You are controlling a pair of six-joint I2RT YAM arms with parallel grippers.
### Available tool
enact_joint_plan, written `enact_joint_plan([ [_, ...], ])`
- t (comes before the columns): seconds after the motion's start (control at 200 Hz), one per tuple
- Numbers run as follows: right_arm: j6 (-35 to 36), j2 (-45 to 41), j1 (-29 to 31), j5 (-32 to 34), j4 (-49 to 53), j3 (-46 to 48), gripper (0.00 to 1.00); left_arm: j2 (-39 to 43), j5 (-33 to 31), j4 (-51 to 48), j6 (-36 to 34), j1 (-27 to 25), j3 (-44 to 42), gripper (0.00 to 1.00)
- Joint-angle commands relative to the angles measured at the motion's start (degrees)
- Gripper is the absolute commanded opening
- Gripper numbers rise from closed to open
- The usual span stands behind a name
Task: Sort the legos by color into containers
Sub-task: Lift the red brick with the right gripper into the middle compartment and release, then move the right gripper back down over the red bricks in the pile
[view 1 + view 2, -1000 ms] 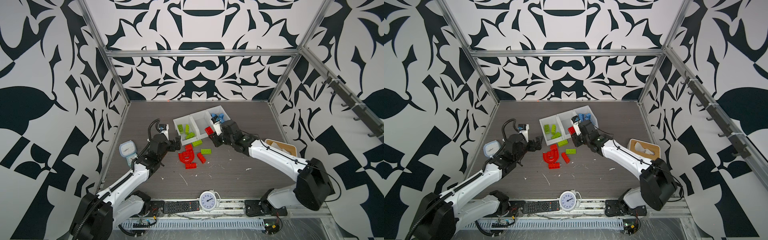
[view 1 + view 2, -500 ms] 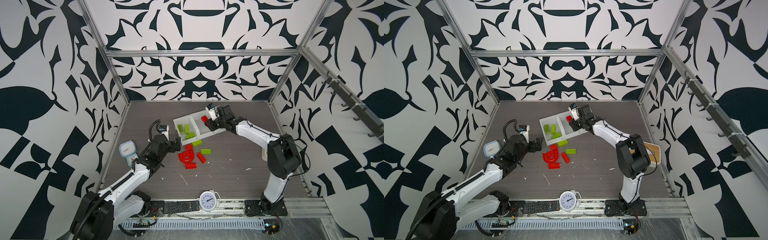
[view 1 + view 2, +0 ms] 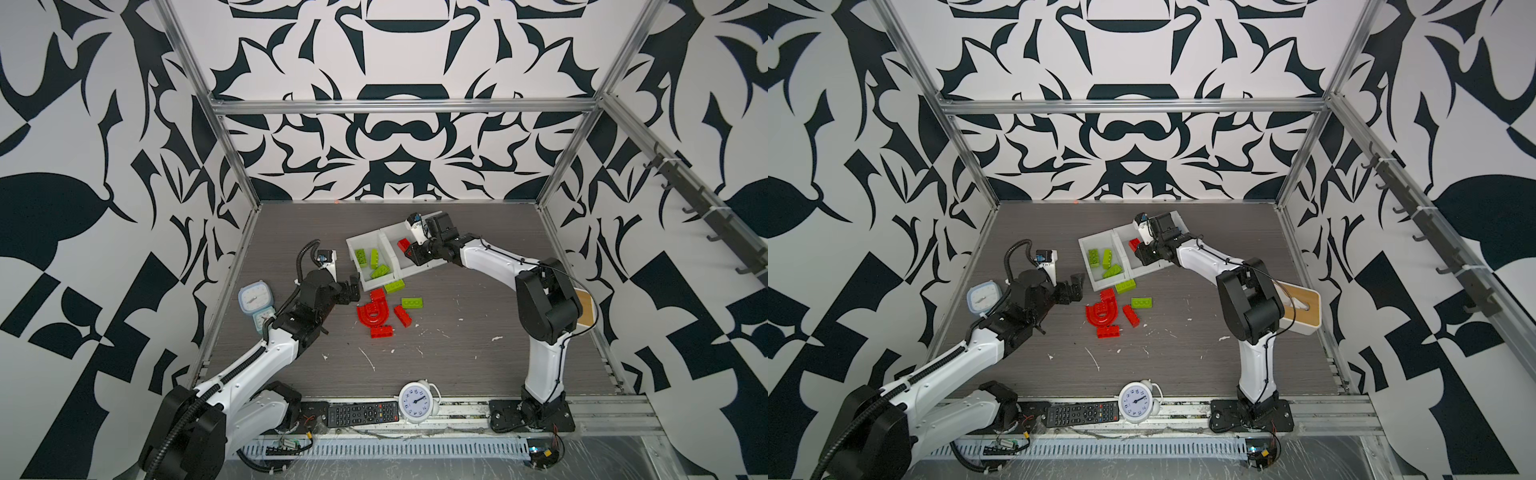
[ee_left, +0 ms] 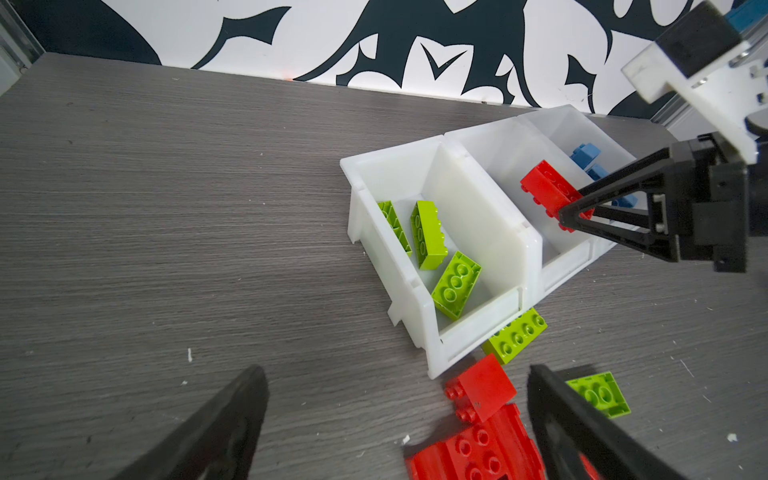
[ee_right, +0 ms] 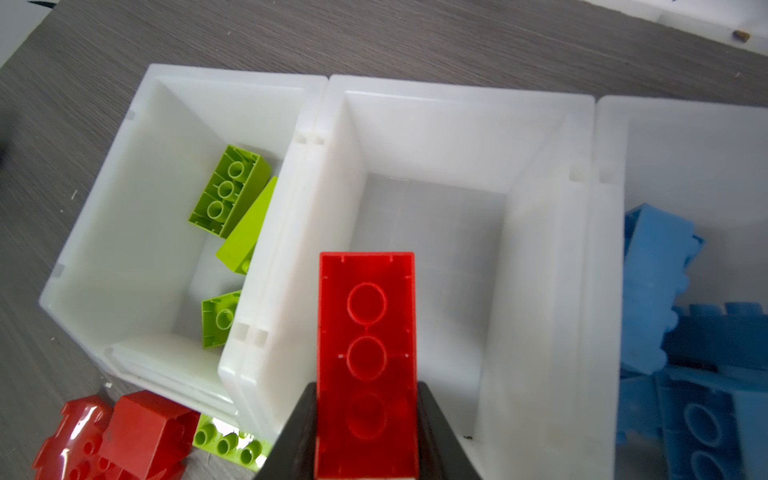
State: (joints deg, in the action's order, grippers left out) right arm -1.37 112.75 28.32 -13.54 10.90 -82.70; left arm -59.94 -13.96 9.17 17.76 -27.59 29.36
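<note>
My right gripper (image 5: pixel 365 399) is shut on a red lego brick (image 5: pixel 365 324), holding it over the bare middle bin (image 5: pixel 457 137) of the three joined white containers (image 3: pixel 409 272). The left bin (image 4: pixel 374 166) holds lime green legos (image 4: pixel 428 237). Light blue legos (image 5: pixel 665 291) lie in the right bin. On the table in front lie a red arch (image 3: pixel 373 313), red bricks (image 3: pixel 402 316) and two green bricks (image 3: pixel 412 302). My left gripper (image 4: pixel 395 395) hangs open and empty just left of the arch, near the left bin's front corner.
A blue-rimmed timer (image 3: pixel 254 300) sits by the left wall. A white alarm clock (image 3: pixel 415 401) and a black remote (image 3: pixel 361 413) lie at the front edge. A white tissue box with a wooden lid (image 3: pixel 1302 307) stands at the right. Small white scraps dot the table.
My right gripper has carried the red brick from in front of the bins back and down over the middle bin. The left arm has stayed put.
</note>
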Motion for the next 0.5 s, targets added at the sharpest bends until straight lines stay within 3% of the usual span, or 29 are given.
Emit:
enact_joint_plan([
  [0.0, -0.41, -0.71, -0.07, -0.79, -1.57, -2.82, 0.40, 0.49, -0.46, 0.62, -0.27, 0.33, -0.56, 1.00],
  [0.165, 0.10, -1.02, -0.09, -0.70, -0.64, -3.42, 0.55, 0.37, -0.37, 0.44, -0.21, 0.26, -0.45, 1.00],
  [0.305, 0.46, -3.25, -0.05, -0.70, 0.95, -2.10, 0.56, 0.70, -1.03, 0.13, -0.15, 0.30, -0.44, 1.00],
  [0.495, -2.41, -13.00, 2.27, 0.23, 0.77, 7.82, 0.57, 1.57, -1.69, 0.30, 0.52, 0.46, -0.97, 1.00],
])
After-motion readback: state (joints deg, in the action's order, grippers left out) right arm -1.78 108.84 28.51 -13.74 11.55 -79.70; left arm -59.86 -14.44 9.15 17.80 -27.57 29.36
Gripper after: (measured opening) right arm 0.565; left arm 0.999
